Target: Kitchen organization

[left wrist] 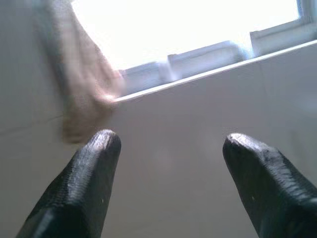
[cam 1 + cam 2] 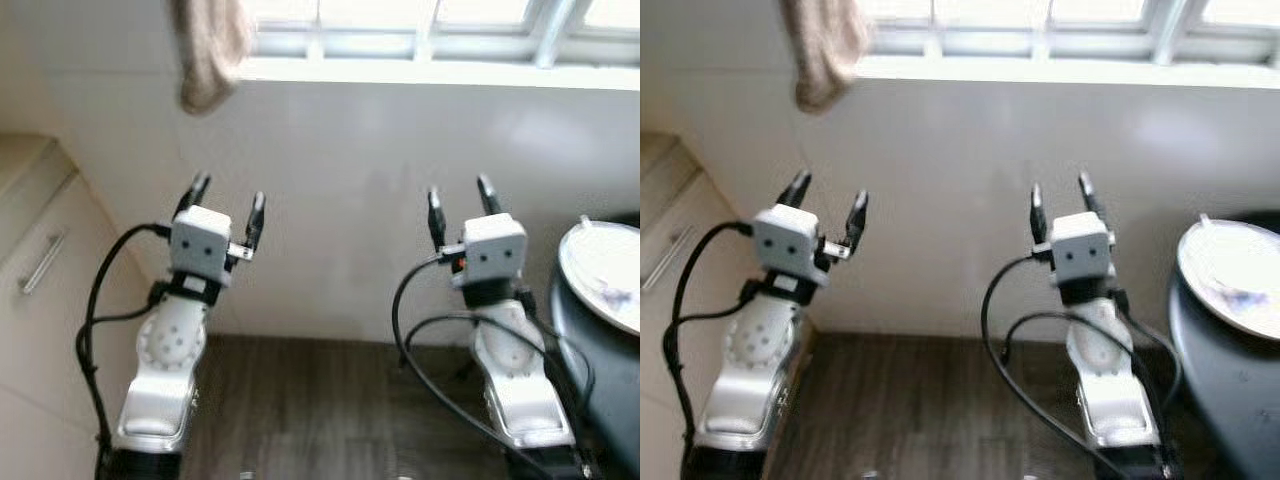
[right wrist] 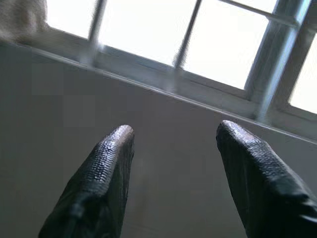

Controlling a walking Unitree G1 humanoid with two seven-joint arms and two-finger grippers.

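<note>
Both the left gripper (image 2: 228,204) and right gripper (image 2: 461,203) are spread wide, holding nothing. Risk I see: swinging right could clip that plate (image 2: 603,272) off the dark table (image 2: 600,380).

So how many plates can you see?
1. A white plate sits on the dark round table at the robot's right, beside the right gripper. It runs past the picture's edge, so more could lie beyond it.
</note>
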